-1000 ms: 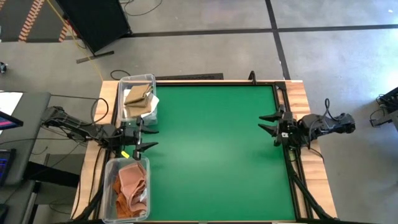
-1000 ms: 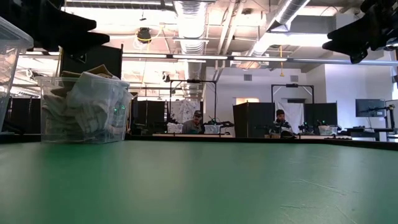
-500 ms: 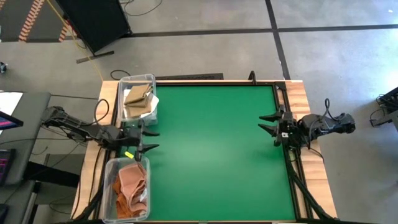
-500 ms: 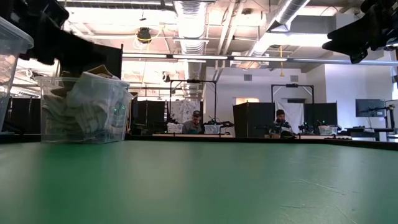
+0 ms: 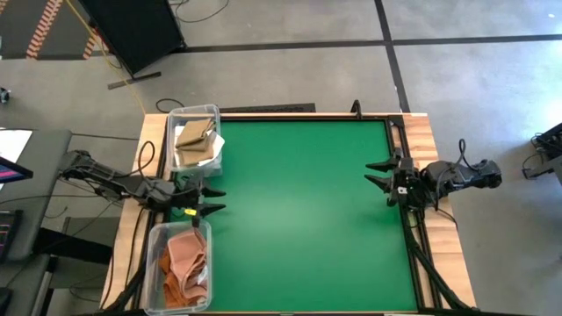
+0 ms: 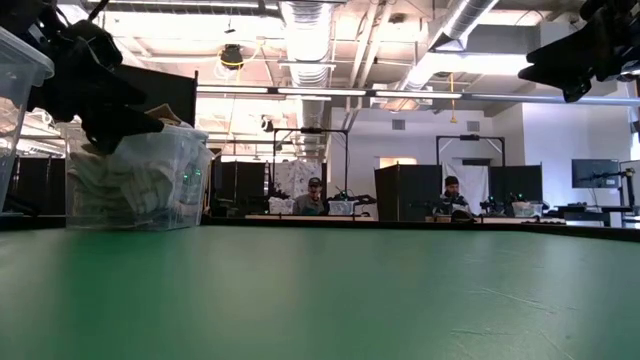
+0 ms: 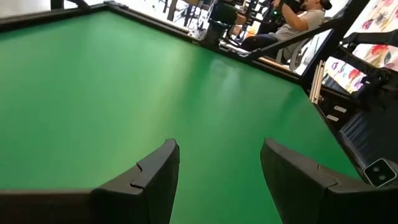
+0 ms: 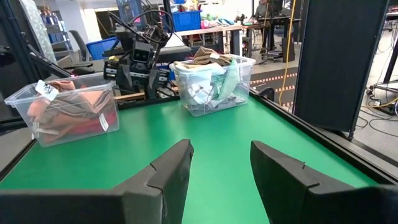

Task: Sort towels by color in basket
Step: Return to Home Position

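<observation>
The left claw [image 5: 212, 200], spread and empty, has drawn back to the worktop's [image 5: 299, 202] left edge between the two bins [image 5: 195, 109], where the towels [image 5: 184, 262] lie. The right claw [image 5: 370, 173] waits spread at the right edge. Sorting looks done.

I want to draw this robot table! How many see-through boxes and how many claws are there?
See-through boxes: 2 (reddish-towel box, pale-towel box)
Claws: 2 (left claw, right claw, both open and empty)
Total: 4
</observation>
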{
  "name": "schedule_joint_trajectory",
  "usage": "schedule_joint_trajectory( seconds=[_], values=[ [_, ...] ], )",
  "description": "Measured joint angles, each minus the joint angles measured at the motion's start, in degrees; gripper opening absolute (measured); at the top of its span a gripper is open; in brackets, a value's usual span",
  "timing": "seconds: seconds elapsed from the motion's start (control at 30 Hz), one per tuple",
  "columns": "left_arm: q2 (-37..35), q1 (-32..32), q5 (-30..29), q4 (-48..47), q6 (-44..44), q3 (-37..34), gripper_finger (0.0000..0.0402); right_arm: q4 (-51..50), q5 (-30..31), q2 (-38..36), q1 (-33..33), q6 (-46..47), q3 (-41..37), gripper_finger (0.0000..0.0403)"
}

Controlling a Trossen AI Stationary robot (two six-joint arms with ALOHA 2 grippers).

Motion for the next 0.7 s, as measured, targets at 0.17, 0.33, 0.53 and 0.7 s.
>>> schedule_joint_trajectory(
  seconds=[0.17,0.33,0.53,0.7],
  values=[
    [0.0,0.0,0.0,0.0,-0.7,0.0,0.0215,0.0,0.0,0.0,0.0,0.0,0.0,0.0196],
    [0.0,0.0,0.0,-0.2,-0.9,0.0,0.0215,0.0,0.0,0.0,0.0,0.0,0.0,0.0196],
    [0.0,0.0,0.0,-0.4,-1.0,0.0,0.0215,0.0,0.0,0.0,0.0,0.0,0.0,0.0196],
    [0.0,0.0,0.0,-0.4,-1.1,0.0,0.0215,0.0,0.0,0.0,0.0,0.0,0.0,0.0196]
  ],
)
